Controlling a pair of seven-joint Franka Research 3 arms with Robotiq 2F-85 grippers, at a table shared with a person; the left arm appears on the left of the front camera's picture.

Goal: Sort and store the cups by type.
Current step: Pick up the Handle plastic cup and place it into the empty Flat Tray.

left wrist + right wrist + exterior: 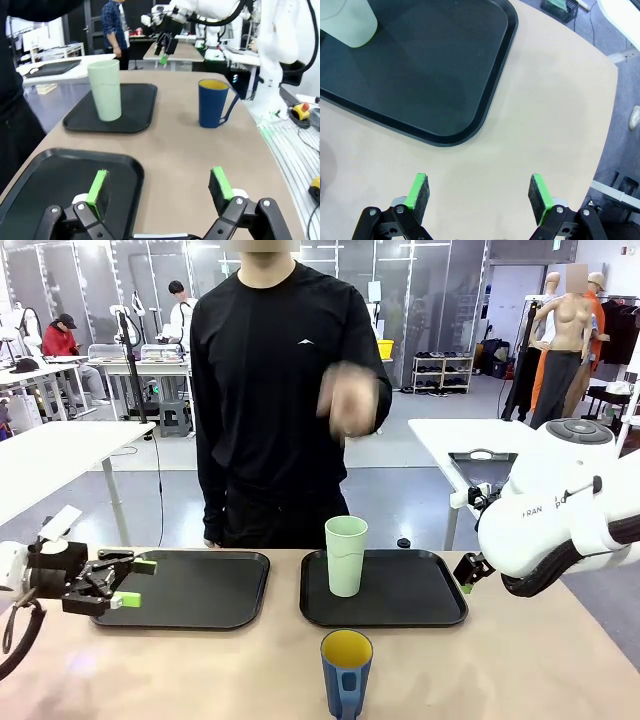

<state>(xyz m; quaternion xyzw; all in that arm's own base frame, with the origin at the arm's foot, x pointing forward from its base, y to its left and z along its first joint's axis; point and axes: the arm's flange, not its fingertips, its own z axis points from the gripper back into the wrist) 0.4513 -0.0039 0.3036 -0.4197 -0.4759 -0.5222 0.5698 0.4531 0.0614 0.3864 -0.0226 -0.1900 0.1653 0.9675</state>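
Jaws of the left gripper (137,582) stand spread and empty over the outer edge of the left tray (200,590), pointing toward the middle. Right of that tray, the blue cup (346,673) stands upright on bare table near the robot's edge, handle toward the robot. Behind it the green tumbler (346,556) stands upright on the right tray (420,590). The right gripper (478,187), also spread and empty, hangs just off that tray's outer corner and looks nearer the blue cup.

On the beige table (530,660) I see a left tray (205,585) and a right tray (415,585), both black, side by side, slightly apart. A person (265,390) in a black long-sleeved top stands at the far edge, with a white table (50,455) behind.
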